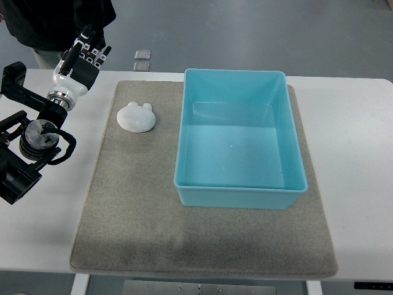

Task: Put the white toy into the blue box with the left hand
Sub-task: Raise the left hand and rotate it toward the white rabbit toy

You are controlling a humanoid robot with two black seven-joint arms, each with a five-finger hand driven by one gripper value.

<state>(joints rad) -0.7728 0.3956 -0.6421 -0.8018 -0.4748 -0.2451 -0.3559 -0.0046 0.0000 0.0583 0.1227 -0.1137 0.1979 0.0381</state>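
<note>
A white toy [136, 116], rounded with two small ears, lies on the grey mat [135, 209] at its far left. To its right on the same mat stands the blue box [240, 194], open and with nothing inside. My left hand [86, 54] is raised at the table's far left corner, up and left of the toy, well apart from it. Its fingers are spread and hold nothing. The right arm does not show.
The mat lies on a white table [356, 153]. A person in dark clothing [49, 21] stands beyond the table's far left corner, just behind my left hand. Two small square floor plates [142, 59] show past the far edge.
</note>
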